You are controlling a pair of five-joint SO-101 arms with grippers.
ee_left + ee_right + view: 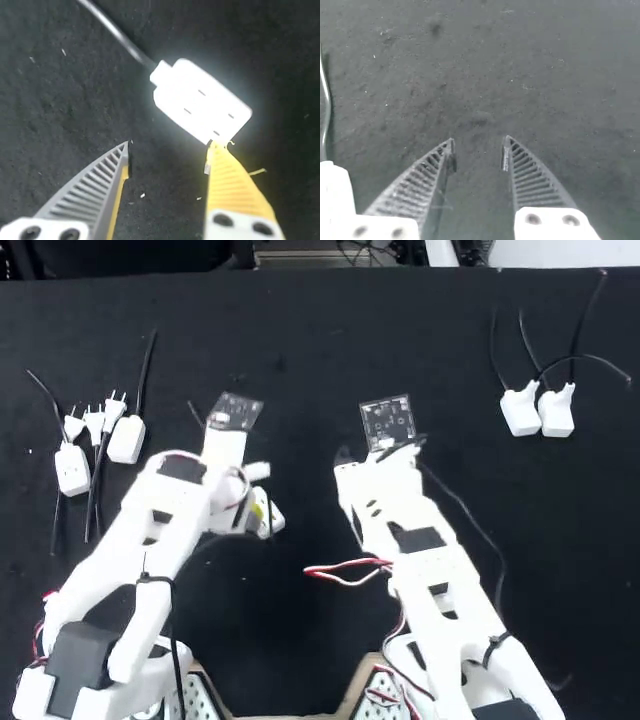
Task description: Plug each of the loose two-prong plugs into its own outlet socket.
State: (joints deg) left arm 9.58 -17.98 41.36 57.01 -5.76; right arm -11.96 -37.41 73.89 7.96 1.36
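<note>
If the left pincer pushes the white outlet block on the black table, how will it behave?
The outlet block looks flat and rigid, so it will probably slide rather than tip. Its black cord may drag and turn it. Its smooth plastic might slip.

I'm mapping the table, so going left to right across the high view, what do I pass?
White sockets with loose plugs, left arm, right arm, two white corded blocks side by side.
</note>
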